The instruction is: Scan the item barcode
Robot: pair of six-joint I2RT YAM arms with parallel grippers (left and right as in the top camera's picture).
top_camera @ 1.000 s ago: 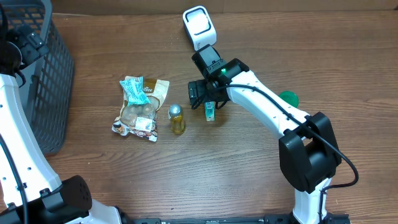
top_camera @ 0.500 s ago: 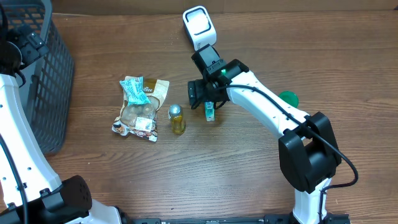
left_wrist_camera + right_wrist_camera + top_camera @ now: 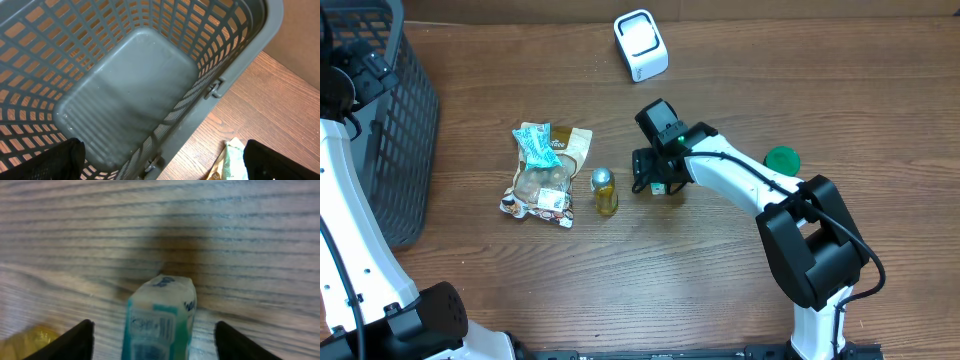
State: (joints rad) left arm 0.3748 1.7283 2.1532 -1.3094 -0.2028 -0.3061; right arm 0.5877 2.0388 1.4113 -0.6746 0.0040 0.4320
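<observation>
**Right pincer straddles the small carton, jaws apart**

A brown wooden surface (image 3: pixel 650 290) fills the overhead view. At its left edge stands a grey mesh basket (image 3: pixel 390 120). The left arm (image 3: pixel 340 190) rises beside the basket, and the left wrist camera looks straight down into it. The left pincer (image 3: pixel 160 152) hangs over the basket with its two dark fingers at the lower corners of that view. It is spread wide, with nothing between the fingers.

The white right arm (image 3: pixel 750 185) reaches from the lower right toward the middle of the surface. Its right pincer (image 3: pixel 657 183) is lowered over the task's thing, a small teal-and-white carton (image 3: pixel 160 325).

Left of centre lies a cluster of snack bags (image 3: pixel 545 180), a teal packet resting on top of a tan one. A white scanner (image 3: pixel 640 45) sits near the far edge, well apart from the right pincer. Just right of the bags is a little bottle (image 3: pixel 605 192) of yellow liquid with a silver cap. A round green lid (image 3: pixel 782 158) lies on the wood beside the right arm.

The carton stands on the wood just right of the bottle. In the right wrist view it rises between the two fingers with bare wood showing on both sides, so the pincer is open around it and grips nothing. A printed label on the carton's near face is too blurred to read.
</observation>
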